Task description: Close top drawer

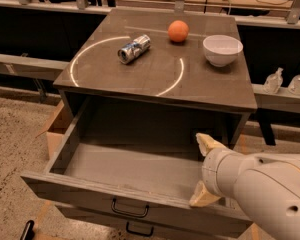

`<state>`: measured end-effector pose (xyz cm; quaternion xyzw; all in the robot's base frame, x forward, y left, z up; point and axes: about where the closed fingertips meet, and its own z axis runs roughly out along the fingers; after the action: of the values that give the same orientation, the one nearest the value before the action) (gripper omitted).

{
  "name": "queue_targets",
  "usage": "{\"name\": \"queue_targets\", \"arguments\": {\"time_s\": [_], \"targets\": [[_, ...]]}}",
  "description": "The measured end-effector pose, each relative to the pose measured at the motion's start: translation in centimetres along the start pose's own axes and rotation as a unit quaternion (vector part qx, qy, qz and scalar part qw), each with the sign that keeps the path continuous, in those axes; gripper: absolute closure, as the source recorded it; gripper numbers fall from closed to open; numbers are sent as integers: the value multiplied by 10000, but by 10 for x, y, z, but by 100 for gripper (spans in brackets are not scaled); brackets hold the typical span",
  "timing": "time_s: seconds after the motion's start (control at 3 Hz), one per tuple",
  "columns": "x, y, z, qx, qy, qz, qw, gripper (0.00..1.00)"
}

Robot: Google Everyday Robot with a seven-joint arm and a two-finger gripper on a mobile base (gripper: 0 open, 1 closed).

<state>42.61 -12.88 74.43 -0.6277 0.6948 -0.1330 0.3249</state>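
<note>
The top drawer [115,171] of the grey-brown cabinet is pulled far out, with a bare flat bottom and a small black handle [130,209] mid-front. My gripper [204,170] hangs at the drawer's right end, just behind its front panel. Its two tan fingertips [207,143] are spread apart with nothing between them. The white arm [265,194] covers the drawer's front right corner. Below the drawer, the lower drawer front shows a similar black handle [139,230].
On the cabinet top [210,86] lie a crushed can [134,48], an orange [178,31] and a white bowl [222,49]. A cardboard box [57,129] stands left of the cabinet. Two clear bottles [285,81] stand on a shelf at the right.
</note>
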Motion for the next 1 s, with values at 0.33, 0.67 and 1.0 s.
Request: {"name": "queue_targets", "arguments": {"time_s": [0.33, 0.67, 1.0], "targets": [[0, 0, 0, 1, 0, 0, 10000, 41], [-9, -31, -42, 240, 37, 100, 9997, 64], [-16, -66, -105, 389, 129, 313, 9987, 88]]}}
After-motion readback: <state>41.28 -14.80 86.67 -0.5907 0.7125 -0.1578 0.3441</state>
